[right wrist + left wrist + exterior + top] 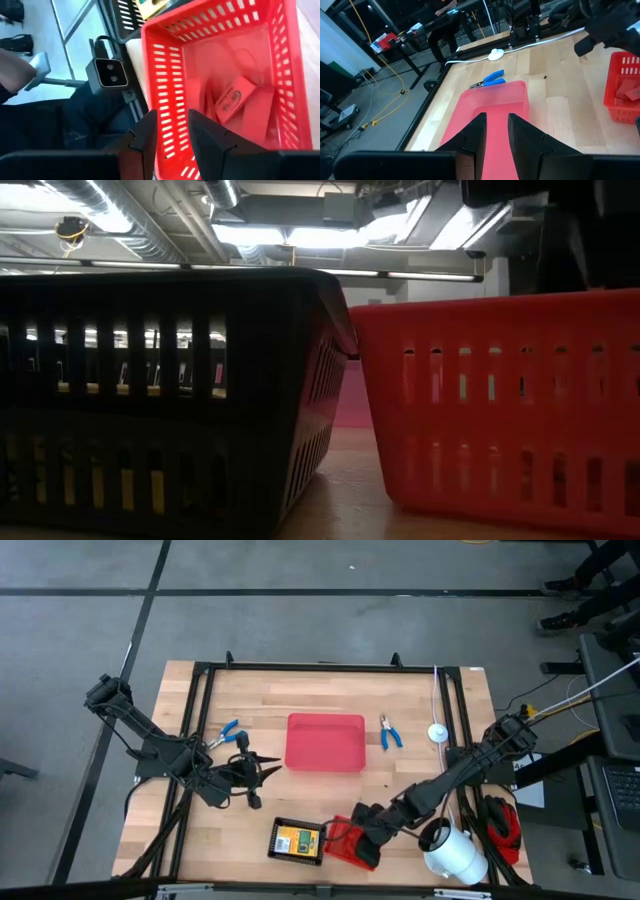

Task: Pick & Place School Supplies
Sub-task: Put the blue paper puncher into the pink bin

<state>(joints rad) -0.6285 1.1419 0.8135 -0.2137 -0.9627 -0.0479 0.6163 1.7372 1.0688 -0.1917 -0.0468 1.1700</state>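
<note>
**Over the red basket, fingers parted**

I'm looking at the wooden surface (330, 800) first, the biggest thing here, with the large red tray (325, 742) sitting in its middle. My left arm waits near the left edge, and my left end effector (272, 771) points toward that tray; its fingers (476, 131) stand a little apart with nothing between them.

Down at the near edge, the black basket (297, 839) sits just beside the red basket (352, 843), and a yellow-and-green card box (292, 840) lies inside the black one. My right end effector (362, 830) hangs right over the red basket, released, gripping nothing. Through the wrist camera I see small red blocks (239, 102) lying on that basket's floor, one with a printed label.

Smaller still: one pair of blue-handled pliers (389, 732) lies on the wood right of the tray, near a white round thing (436, 733). The other blue-handled pliers (227, 733) lie on the left, close to my left arm.
</note>
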